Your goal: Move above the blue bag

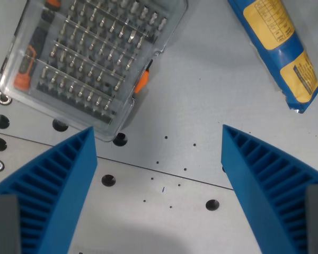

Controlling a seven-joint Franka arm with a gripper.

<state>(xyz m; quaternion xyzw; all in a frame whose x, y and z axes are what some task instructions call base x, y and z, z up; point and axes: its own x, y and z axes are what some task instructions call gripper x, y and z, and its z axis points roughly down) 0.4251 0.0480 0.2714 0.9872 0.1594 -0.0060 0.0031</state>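
Blue and yellow, the blue bag (280,50) lies flat on the grey counter (201,100) at the upper part of the wrist view's right, running diagonally from the top edge down toward the right edge, its crimped end lowest. Printed panels show on its yellow patches; the text is too small to read. Bare counter surrounds it, and nothing rests on or against it. Well apart, at the wrist view's upper left, sits a clear plastic case (93,58), tilted, its lid closed over rows of screwdriver bits, with an orange-and-black driver handle (26,66) along one side and an orange latch (142,82) at its lower right edge. Dark bolt holes dot the counter, one of them just beside the case's lower corner. The tool (159,140) hangs below, its two ribbed blue fingers (58,180) spread wide and holding nothing. The bag lies up and to the right of the right-hand finger, clear of it.
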